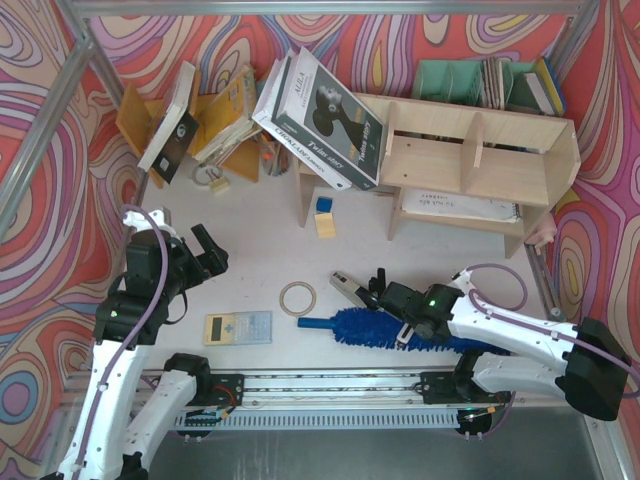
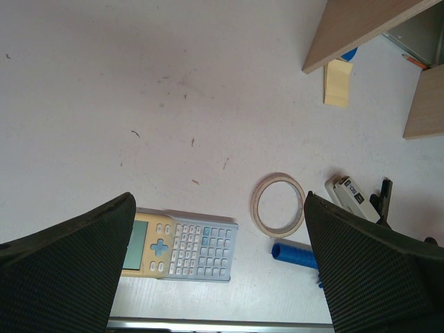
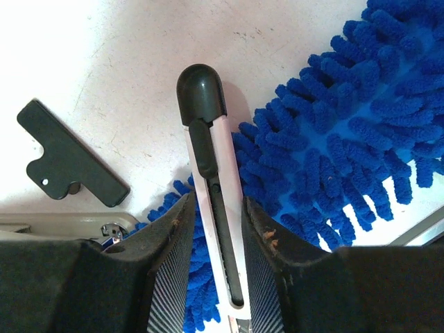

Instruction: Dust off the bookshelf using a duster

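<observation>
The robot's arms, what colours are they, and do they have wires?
Both arms are white tubes with chunky black joints. The left arm and the right arm each carry a lilac cable. The right one shows a tiny green light. Their fingers are black with ribbed pads.

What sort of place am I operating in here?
Probably a staged robot test cell dressed as a study desk: swirl-patterned backdrop walls on a metal frame, a plywood bookshelf with leaning books, and a calculator.
</observation>
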{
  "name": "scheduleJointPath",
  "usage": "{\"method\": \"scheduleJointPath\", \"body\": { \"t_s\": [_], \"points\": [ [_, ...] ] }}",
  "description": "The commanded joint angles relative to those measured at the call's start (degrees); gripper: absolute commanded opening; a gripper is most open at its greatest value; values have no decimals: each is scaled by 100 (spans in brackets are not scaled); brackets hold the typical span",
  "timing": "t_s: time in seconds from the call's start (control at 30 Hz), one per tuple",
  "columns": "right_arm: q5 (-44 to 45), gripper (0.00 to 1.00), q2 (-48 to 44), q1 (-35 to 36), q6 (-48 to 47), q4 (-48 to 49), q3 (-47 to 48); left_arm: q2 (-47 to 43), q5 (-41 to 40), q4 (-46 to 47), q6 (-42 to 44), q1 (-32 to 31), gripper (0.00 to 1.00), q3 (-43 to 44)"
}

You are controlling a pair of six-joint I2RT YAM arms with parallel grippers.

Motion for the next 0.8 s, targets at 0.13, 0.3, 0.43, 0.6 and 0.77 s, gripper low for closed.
{"method": "scheduleJointPath", "body": {
  "t_s": [0.13, 0.3, 0.43, 0.6, 0.77],
  "points": [
    [143, 47, 49, -35, -80, -57, -10, -38, -58, 24, 64, -18, 98, -73],
    [97, 48, 176, -47, -185, 33, -69, -45, -60, 28, 63, -18, 98, -69],
    [88, 49, 378, -51, -292, 127, -12, -47, -58, 23, 64, -18, 98, -69],
    [71, 49, 637, -56, -422, 164, 69, -56, -69, 23, 67, -18, 99, -65],
    [54, 46, 773, -70, -518, 206, 71, -58, -65, 23, 72, -17, 99, -65]
  ]
}}
